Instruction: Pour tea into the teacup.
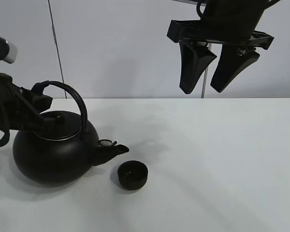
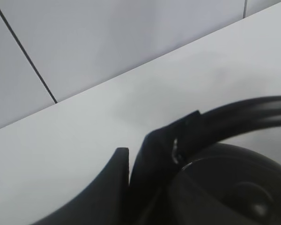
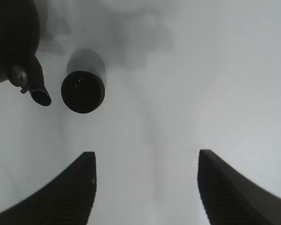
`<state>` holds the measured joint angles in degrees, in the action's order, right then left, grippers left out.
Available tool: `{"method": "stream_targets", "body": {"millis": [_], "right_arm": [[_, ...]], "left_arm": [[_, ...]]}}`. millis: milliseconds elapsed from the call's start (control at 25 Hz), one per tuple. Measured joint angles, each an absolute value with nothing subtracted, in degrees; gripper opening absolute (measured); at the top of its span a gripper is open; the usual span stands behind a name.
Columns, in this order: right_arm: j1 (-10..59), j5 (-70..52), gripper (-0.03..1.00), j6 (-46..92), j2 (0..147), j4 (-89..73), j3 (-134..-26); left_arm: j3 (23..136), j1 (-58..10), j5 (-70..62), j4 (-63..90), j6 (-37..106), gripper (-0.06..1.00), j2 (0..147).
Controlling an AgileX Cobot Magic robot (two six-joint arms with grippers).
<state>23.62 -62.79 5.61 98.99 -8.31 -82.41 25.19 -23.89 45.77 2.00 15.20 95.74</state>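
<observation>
Exterior high: black kettle [image 1: 53, 154] sits flat on the left part of the white worktop [image 1: 222, 159], spout [image 1: 111, 152] aimed toward the middle. Left gripper [image 1: 41, 101] is clamped tight on the arched handle [image 1: 72, 94] at its upper rear part, a high grip that probably suits tipping the kettle forward over the spout. Teacup [image 1: 133, 174] stands upright just beside the spout tip, a little nearer the front edge and not touching it, so a stream would need little travel. Right gripper [image 1: 217, 65] hangs high over the far right side, jaws wide apart and empty, clear of the pour

Left wrist: fingers [image 2: 107, 187] pressed onto the handle with no gap showing; lid [image 2: 234, 192] just beneath

Right wrist: teacup mouth-up, inside too dark to tell if it holds tea; spout stops short of its rim. Judgement: pour not yet begun; lift and tilt come next
</observation>
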Motion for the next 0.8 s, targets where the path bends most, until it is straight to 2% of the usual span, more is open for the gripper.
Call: {"method": "stream_targets", "body": {"millis": [280,800], "right_arm": [[23.62,-62.79,0.43,5.61,98.99,-8.31,-82.41],[23.62,-62.79,0.43,5.61,98.99,-8.31,-82.41]], "left_arm": [[28.12,-23.89,40.62,2.00,14.80,0.12,95.85],[28.78,-23.89,41.67,2.00,17.38,0.12,95.85]]}}
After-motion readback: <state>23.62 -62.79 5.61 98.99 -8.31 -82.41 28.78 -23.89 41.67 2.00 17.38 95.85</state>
